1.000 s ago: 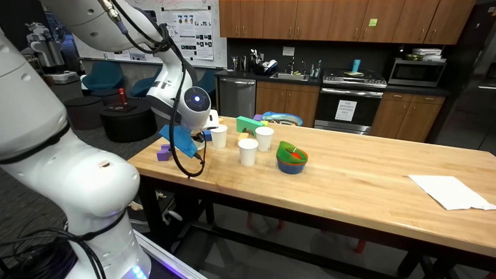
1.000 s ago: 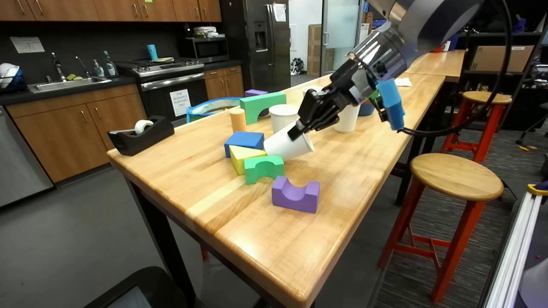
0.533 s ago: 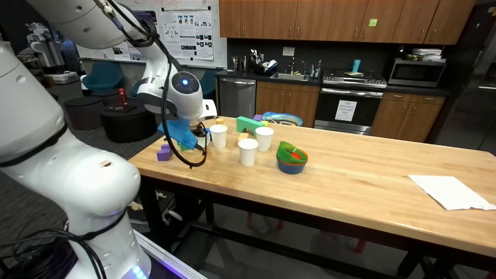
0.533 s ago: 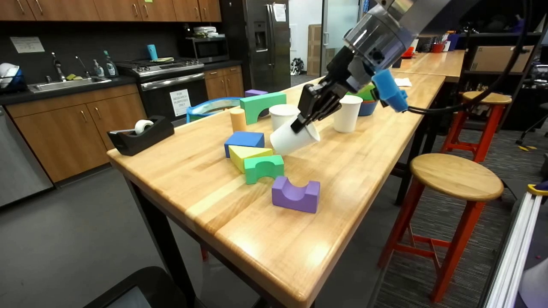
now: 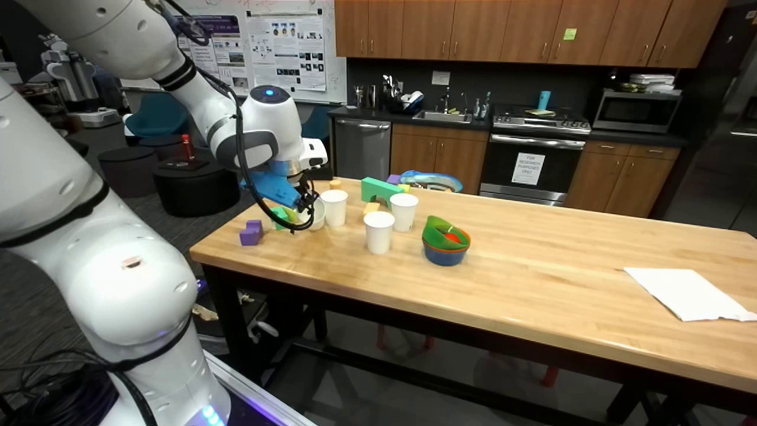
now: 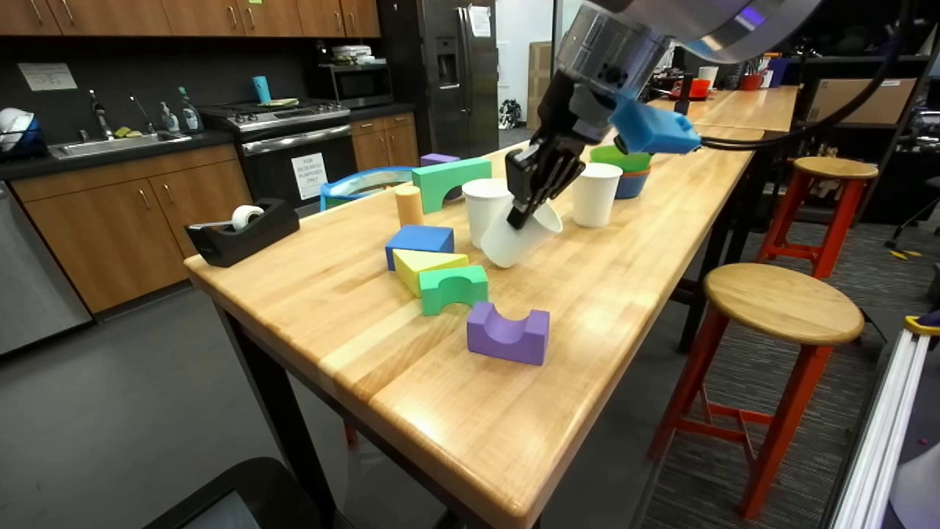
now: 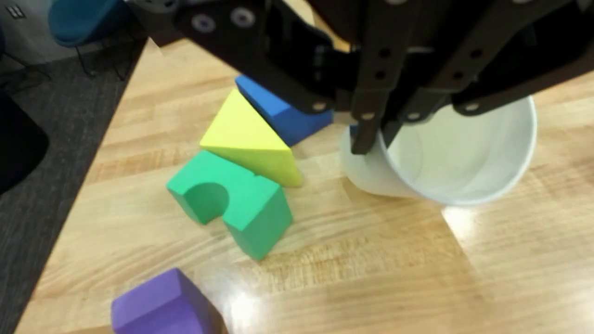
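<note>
Cup less tilted, pinched beneath hand

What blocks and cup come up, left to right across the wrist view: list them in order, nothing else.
Purple block → green arch block → yellow triangular block → blue block → tilted white cup.

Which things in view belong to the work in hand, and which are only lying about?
Seem part of the work:
tilted white cup
fingers, closed on its wall

Probably just lying about:
yellow block
blue block
small green arch
notched purple block
tape dispenser
stacked bowls
upright cups, role unclear
</note>
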Controlling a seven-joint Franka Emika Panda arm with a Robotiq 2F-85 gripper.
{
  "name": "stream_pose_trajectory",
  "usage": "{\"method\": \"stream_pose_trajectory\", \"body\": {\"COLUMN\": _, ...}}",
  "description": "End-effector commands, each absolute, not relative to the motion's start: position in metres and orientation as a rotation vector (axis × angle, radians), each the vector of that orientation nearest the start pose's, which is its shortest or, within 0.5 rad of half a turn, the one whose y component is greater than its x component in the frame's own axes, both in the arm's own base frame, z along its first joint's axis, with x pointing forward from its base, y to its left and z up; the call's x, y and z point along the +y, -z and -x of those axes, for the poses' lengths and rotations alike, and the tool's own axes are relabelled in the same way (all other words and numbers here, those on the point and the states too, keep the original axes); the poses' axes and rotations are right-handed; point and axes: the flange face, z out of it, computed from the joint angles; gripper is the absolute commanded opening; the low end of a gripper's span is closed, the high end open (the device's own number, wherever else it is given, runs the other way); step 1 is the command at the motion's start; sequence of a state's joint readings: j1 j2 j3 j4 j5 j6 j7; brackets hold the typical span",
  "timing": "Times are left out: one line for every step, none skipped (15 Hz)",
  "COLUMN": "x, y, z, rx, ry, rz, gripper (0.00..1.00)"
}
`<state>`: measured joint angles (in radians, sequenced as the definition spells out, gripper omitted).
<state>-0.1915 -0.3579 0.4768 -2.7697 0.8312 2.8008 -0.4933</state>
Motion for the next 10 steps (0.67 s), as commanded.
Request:
{"method": "stream_pose_trajectory", "body": {"x": 0.048, "y": -0.364, "z": -0.356, "rx": 0.026, "ry": 0.455, "rz": 2.974, "gripper": 0.01}}
{"method": "stream_pose_trajectory", "body": {"x": 0.044, "y": -0.383, "z": -0.36, "rx": 0.052, "ry": 0.429, "rz": 2.99, "gripper": 0.01}}
{"method": "stream_pose_trajectory", "body": {"x": 0.043, "y": -0.4, "z": -0.361, "rx": 0.059, "ry": 0.418, "rz": 2.991, "gripper": 0.01}}
{"method": "stream_pose_trajectory", "body": {"x": 0.04, "y": -0.415, "z": -0.352, "rx": 0.068, "ry": 0.412, "rz": 2.989, "gripper": 0.01}}
{"method": "stream_pose_trajectory", "body": {"x": 0.035, "y": -0.419, "z": -0.337, "rx": 0.077, "ry": 0.427, "rz": 2.975, "gripper": 0.01}}
{"method": "stream_pose_trajectory", "body": {"x": 0.031, "y": -0.431, "z": -0.327, "rx": 0.085, "ry": 0.438, "rz": 2.971, "gripper": 0.01}}
{"method": "stream_pose_trajectory", "body": {"x": 0.028, "y": -0.453, "z": -0.328, "rx": 0.105, "ry": 0.448, "rz": 2.982, "gripper": 0.01}}
{"method": "stream_pose_trajectory", "body": {"x": 0.026, "y": -0.462, "z": -0.321, "rx": 0.122, "ry": 0.458, "rz": 2.983, "gripper": 0.01}}
{"method": "stream_pose_trajectory", "body": {"x": 0.02, "y": -0.47, "z": -0.314, "rx": 0.147, "ry": 0.472, "rz": 2.982, "gripper": 0.01}}
{"method": "stream_pose_trajectory", "body": {"x": 0.016, "y": -0.474, "z": -0.308, "rx": 0.17, "ry": 0.494, "rz": 2.978, "gripper": 0.01}}
